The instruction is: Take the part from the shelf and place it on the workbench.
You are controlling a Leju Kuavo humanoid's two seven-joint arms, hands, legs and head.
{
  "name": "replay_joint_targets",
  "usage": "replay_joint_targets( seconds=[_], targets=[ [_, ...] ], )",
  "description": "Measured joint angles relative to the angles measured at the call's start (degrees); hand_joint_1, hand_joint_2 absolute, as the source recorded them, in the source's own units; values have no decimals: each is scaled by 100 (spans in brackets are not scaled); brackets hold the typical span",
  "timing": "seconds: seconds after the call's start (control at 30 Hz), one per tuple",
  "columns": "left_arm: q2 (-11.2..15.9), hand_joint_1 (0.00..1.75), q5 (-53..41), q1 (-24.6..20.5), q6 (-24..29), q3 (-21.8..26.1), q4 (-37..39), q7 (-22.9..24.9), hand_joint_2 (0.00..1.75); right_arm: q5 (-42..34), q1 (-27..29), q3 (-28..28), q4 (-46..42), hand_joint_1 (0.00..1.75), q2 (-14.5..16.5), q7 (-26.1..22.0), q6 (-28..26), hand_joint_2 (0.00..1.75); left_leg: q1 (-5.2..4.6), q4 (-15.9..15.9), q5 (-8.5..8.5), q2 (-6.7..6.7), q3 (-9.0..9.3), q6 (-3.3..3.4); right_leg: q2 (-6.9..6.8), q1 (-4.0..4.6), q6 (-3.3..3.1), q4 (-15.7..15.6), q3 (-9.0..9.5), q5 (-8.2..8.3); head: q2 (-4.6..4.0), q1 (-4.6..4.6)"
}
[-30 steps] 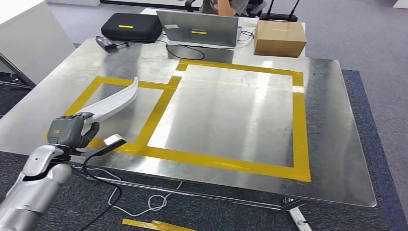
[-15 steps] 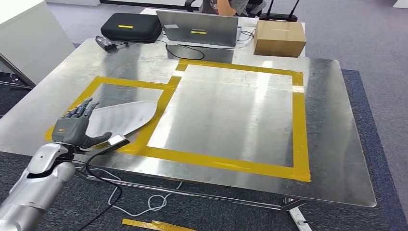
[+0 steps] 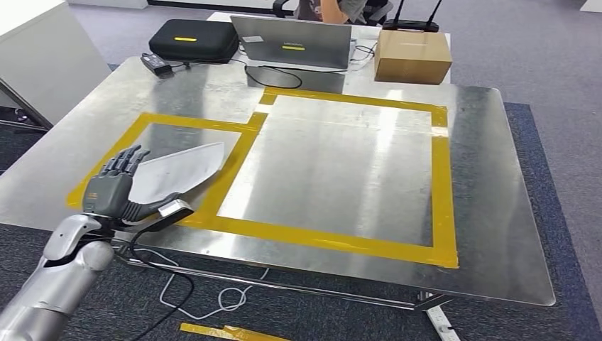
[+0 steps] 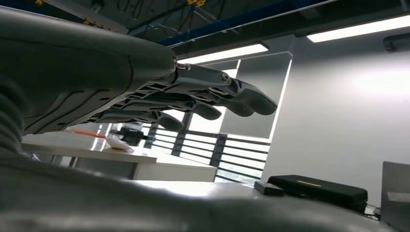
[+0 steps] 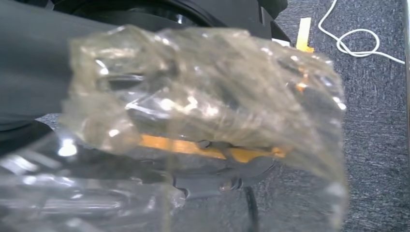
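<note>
Your colour log: workbench (image 3: 341, 163) bare silver metal, yellow tape (image 3: 440, 185) in rectangular outlines | part (image 3: 177, 170) white | left hand (image 3: 113, 186) dark grey, arm silver | far edge: case (image 3: 193, 39) black with yellow stripe, box (image 3: 412, 55) brown cardboard | floor grey-blue.

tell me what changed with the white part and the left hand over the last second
The left hand let go of the white part, which dropped from tilted up to lying flat inside the small yellow tape square. The fingers are now spread open beside it. The table, laptop and box stayed put.
</note>
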Motion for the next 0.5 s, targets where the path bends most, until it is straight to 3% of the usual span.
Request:
replay_joint_targets(
  seconds=[0.2,0.4,0.5],
  targets=[
    [-57,0,1399,370,-135,149,-554,-689,0,-40,17,-5,0,0,0,-1,-4,0,0,0,-2,1,0,1,3,0,0,0,-1,-1,-1,0],
    [-211,0,3237,1276,-291,538,-1703,-1758,0,-64,56,-44,0,0,3,-5,-14,0,0,-1,-12,2,-1,-6,5,0,-3,0,-2,-12,0,-1],
    [-324,0,3685,1726,-294,800,-2186,-2086,0,-63,84,-54,0,0,11,3,-29,0,-6,7,-20,1,-2,-3,0,-5,4,-8,1,-16,0,0]
  ],
)
